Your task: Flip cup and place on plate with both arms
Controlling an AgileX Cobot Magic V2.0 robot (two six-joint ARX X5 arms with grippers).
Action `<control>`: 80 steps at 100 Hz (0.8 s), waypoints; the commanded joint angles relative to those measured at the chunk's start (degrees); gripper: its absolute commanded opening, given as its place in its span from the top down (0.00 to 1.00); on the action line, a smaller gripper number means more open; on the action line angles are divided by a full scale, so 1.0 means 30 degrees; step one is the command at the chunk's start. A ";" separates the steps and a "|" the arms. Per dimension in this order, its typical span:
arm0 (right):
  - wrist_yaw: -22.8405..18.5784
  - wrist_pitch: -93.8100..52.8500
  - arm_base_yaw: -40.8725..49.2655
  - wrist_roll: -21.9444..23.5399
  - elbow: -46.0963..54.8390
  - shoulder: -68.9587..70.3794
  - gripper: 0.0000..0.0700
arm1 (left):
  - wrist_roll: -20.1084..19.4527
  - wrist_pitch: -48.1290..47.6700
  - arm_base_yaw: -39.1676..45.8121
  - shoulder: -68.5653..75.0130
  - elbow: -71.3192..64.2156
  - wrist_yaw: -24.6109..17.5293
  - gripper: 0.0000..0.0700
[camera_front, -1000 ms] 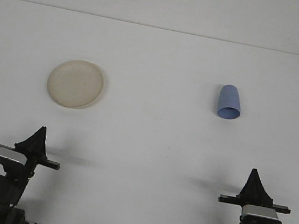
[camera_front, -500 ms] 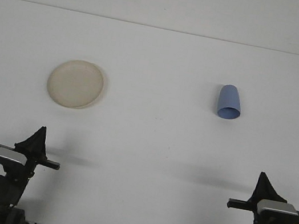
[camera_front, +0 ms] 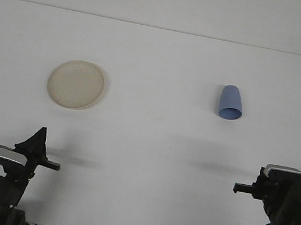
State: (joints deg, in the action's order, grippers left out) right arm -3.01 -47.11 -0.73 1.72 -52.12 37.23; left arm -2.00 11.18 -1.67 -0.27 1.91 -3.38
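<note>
Front view: white counter (camera_front: 150,147), only two objects on it.

Blue cup (camera_front: 231,102) sits at roughly 2 o'clock from frame centre, right half of the counter. It lies on its side: narrow closed base faces away, wide open rim faces the near edge. Nothing touches it.

Cream plate (camera_front: 77,84) sits at about 10 o'clock, left half, flat on the counter, nothing on it. Plate and cup are well apart, near the same row.

Left gripper (camera_front: 36,140) is at 8 o'clock, low at the near edge, black tip pointing up toward the far side, wrist camera housing just below it. Fingers read as together, one closed point. Well short of the plate.

Right gripper (camera_front: 245,189) is at 4 o'clock, low right, mostly the bulky black wrist body with a grey camera block on top. Only a short black stub pokes out to the left; cannot tell the state of its fingers. It is well below the cup, not touching it.
</note>
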 commanded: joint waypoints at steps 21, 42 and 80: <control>0.0000 0.0131 0.0007 0.0138 -0.0233 0.0233 0.24 | -0.0036 0.0284 -0.0022 0.0029 -0.0364 0.0000 0.98; -0.0007 0.0758 0.0007 0.0124 -0.0233 0.0510 0.23 | -0.0036 0.0277 -0.0022 0.0029 -0.0364 0.0000 0.98; -0.0729 0.7133 0.0007 -0.0495 -0.0175 0.5625 0.23 | -0.0036 0.0284 -0.0022 0.0029 -0.0364 0.0000 0.98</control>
State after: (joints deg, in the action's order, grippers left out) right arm -4.97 -28.91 -0.75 1.45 -52.12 51.70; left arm -2.00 11.18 -1.69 -0.27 1.91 -3.38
